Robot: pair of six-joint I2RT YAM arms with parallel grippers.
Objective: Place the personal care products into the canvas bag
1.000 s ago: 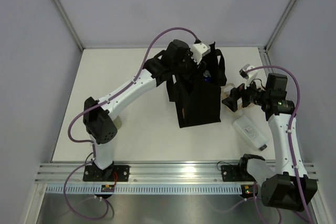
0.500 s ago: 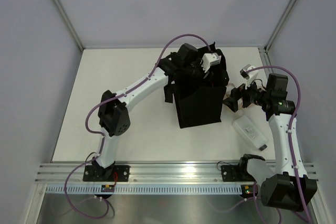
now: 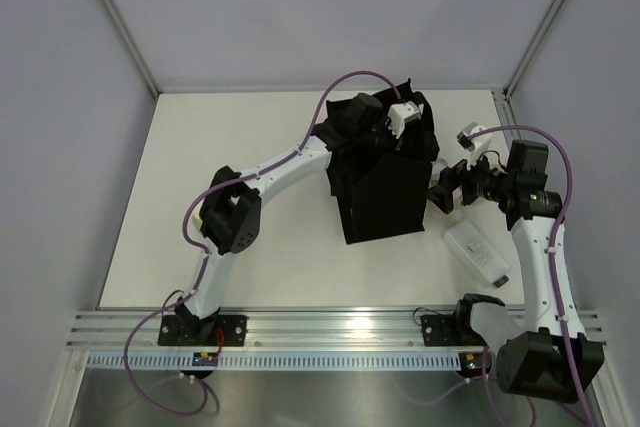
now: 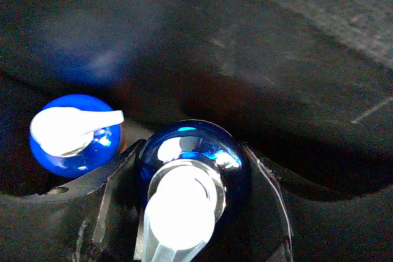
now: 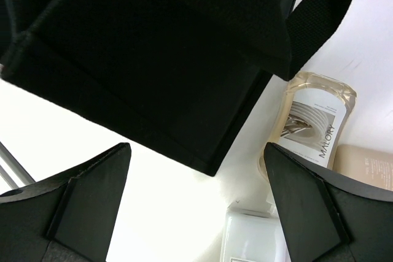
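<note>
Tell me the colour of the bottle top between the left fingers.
Bottle top: shiny blue, white nozzle; best in the left wrist view.

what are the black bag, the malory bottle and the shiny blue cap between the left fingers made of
Canvas bag: woven black fabric, matte; weave shows on the strap.
MALORY bottle: probably clear glossy plastic, pale liquid showing through; glass possible.
Blue cap: mirror-like highlights, so metallic-coated plastic or metal.

From above, the canvas bag (image 3: pixel 380 202) hides the left gripper (image 4: pixel 190 179) and blue-and-orange bottle (image 4: pixel 184 142); the right wrist view crops the flat white bottle (image 5: pixel 255 240).
</note>
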